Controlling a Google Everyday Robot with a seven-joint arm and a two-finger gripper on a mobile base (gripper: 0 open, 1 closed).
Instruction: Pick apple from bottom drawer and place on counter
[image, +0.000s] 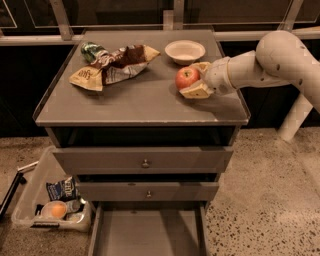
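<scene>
The red apple (186, 78) rests on the grey counter (135, 100) toward its right side, just in front of a white bowl. My gripper (190, 80) reaches in from the right and is opening around the apple, with one tan finger behind it and one in front of it. The bottom drawer (147, 232) is pulled out at the foot of the cabinet, and its flat grey floor is bare.
A white bowl (185, 51) stands at the back of the counter. Crumpled snack bags (112, 66) lie at the back left. The two upper drawers with knobs (145, 163) are closed. A clear bin (52, 202) with packets and an orange-capped container sits on the floor to the left.
</scene>
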